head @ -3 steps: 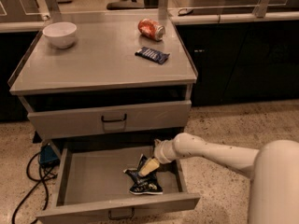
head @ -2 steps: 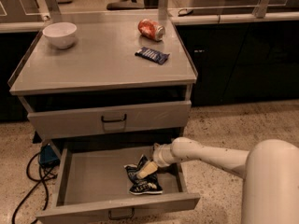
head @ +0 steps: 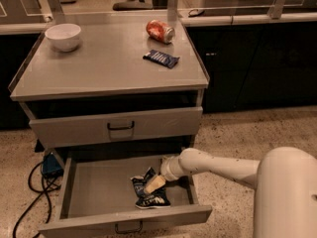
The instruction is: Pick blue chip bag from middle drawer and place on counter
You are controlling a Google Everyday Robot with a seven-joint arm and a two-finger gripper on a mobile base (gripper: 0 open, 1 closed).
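The blue chip bag point(head: 151, 200) lies crumpled on the floor of the open middle drawer point(head: 99, 192), right of its centre. My gripper point(head: 153, 184) reaches into the drawer from the right, at the end of the white arm point(head: 218, 166). It sits right on top of the bag and covers the bag's upper part. The counter point(head: 109, 63) is the grey top of the cabinet, above both drawers.
On the counter stand a white bowl point(head: 63, 35) at back left, a red can point(head: 160, 30) on its side at the back, and a small flat blue bar wrapper point(head: 161, 58). The upper drawer front point(head: 116, 127) is closed. Cables point(head: 29, 192) lie on the floor left of the cabinet.
My gripper has moved a little left and down, onto the bag. The bag has shifted slightly; the drawer has not moved.
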